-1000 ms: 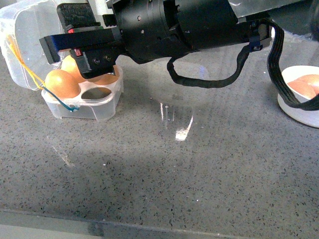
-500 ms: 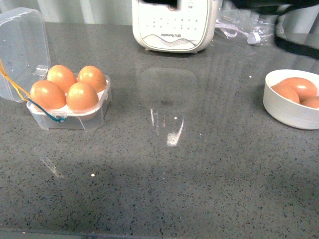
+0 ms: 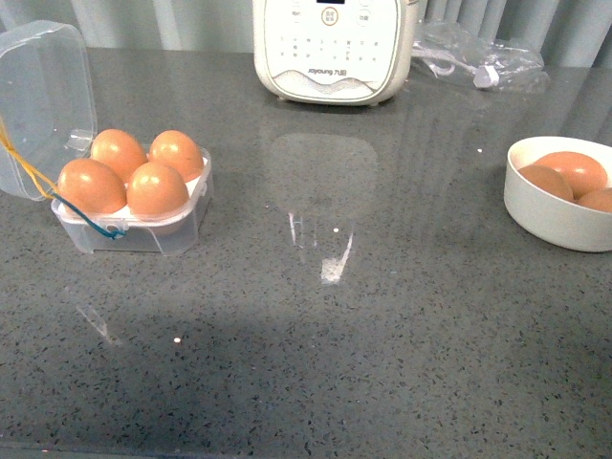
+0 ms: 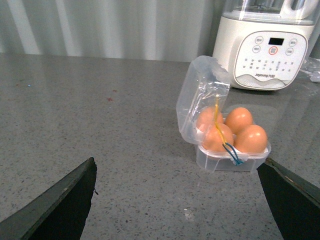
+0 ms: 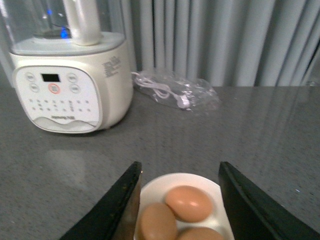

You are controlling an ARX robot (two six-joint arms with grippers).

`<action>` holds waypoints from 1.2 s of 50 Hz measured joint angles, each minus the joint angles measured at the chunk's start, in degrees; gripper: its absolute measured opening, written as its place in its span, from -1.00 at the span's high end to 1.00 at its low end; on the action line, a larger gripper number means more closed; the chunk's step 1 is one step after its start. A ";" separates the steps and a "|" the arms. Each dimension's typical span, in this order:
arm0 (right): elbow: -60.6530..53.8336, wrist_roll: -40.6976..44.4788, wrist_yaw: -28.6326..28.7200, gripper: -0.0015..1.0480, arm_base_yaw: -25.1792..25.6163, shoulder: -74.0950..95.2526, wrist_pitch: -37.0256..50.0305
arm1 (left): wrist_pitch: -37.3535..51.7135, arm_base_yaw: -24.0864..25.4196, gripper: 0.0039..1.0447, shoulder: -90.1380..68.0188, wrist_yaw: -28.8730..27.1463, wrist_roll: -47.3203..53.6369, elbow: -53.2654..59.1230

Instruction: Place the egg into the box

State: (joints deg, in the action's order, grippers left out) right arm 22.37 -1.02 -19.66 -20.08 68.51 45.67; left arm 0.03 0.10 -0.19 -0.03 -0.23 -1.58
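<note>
Sitting in the box: four brown eggs, and every hole of the white insert is filled.
Egg: the egg (image 3: 157,189) stands upright in the near-right hole, snug beside the other three eggs (image 3: 119,151).
Box: the box (image 3: 143,234) rests on the left side of the grey speckled counter (image 3: 335,363). The left wrist view shows it too (image 4: 220,162), with the four eggs in it.
Lid: the clear lid (image 3: 43,96) is hinged open and stands up off the box's left edge.
Loops: a yellow loop (image 3: 24,167) runs down across the lid. A blue loop (image 3: 91,220) hangs over the box's near-left corner.
Left gripper: the left gripper (image 4: 176,165) has its two dark fingers (image 4: 65,200) spread wide, gripping nothing. It is pulled well back from the box, which shows in the gap between them.
Right gripper: the right gripper (image 5: 178,167) has its fingers (image 5: 120,205) parted and is also empty. It hangs near the bowl, which shows between them.
Bowl: the round white bowl (image 3: 550,215) sits at the right edge of the counter, well apart from the box. Three brown eggs (image 3: 572,170) show inside it.
Far side: a white appliance (image 3: 330,57) with a button panel stands at far centre. To its right lies a clear plastic bag (image 3: 478,62) with a white cable inside.
Backdrop: a pale pleated curtain (image 5: 225,35) hangs behind the counter.
</note>
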 joint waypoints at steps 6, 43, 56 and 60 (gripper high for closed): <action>-5.35 0.48 3.21 0.50 3.56 -5.03 0.04 | 0.00 0.00 -0.87 0.00 0.02 0.00 0.00; -19.69 1.01 19.34 0.94 18.71 -31.67 -12.17 | 0.00 0.00 -0.87 0.00 0.02 0.00 0.00; -22.01 0.98 19.58 0.94 19.96 -39.39 -16.87 | 0.00 0.00 -0.87 0.00 -0.02 0.00 0.00; -22.01 0.98 19.56 0.94 19.96 -41.42 -18.71 | 0.00 0.00 -0.87 0.00 0.00 0.00 0.00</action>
State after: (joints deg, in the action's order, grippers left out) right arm 0.36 -0.03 -0.10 -0.12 27.09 26.96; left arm 0.03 0.10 -0.19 -0.03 -0.23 -1.58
